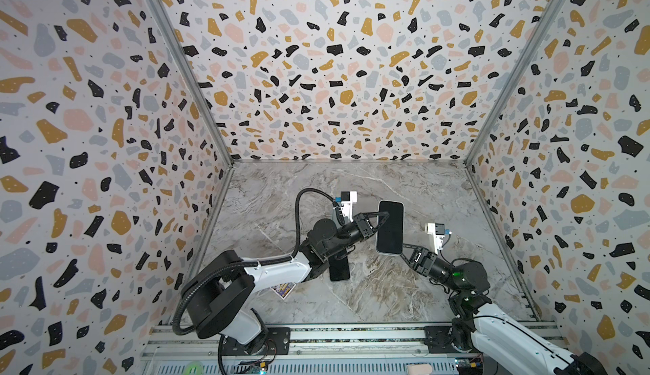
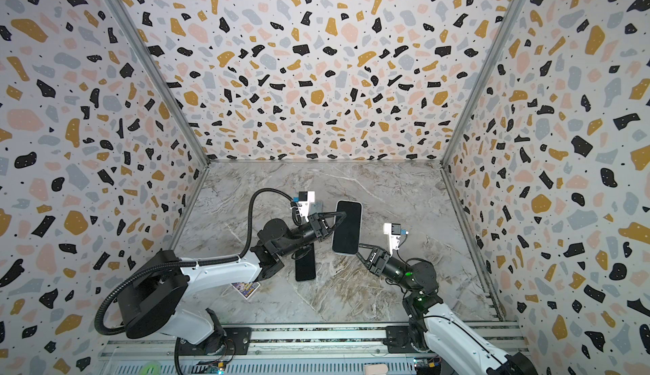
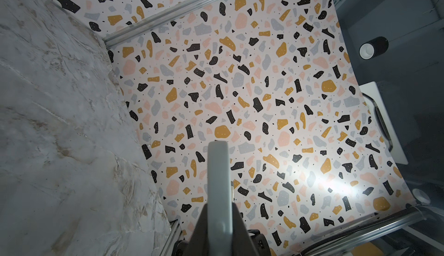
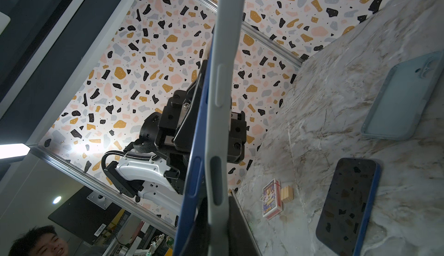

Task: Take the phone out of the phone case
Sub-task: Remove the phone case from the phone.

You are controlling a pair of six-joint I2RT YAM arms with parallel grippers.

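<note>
1. Held aloft: in both top views the phone (image 1: 390, 227), dark screen facing the camera, hangs clear of the marble table (image 1: 387, 299), between our two arms and near the table's middle.
2. Our left gripper (image 1: 380, 220) straddles the phone's long edge on our left side. We cannot tell whether its jaws pinch that edge or merely bracket it.
3. Our right gripper (image 1: 403, 250) is clamped tight at the phone's near corner on our right side. The right wrist view shows the pale grey phone case (image 4: 224, 74) running down between its fingers (image 4: 241, 230).
4. In that same view the phone's blue side lies against the case along most of its length. Toward the gripped end a dark gap shows between the two, so that end looks partly parted.
5. Below, a second phone (image 1: 340, 272) lies flat and screen up on the marble, partly under our left arm.
6. A spare case (image 4: 403, 98), pale blue-green and empty, lies on the table apart from that phone.
7. A card pack (image 4: 271, 199) stands near the table's front, with a small wooden block (image 4: 287, 194) just beside it.
</note>
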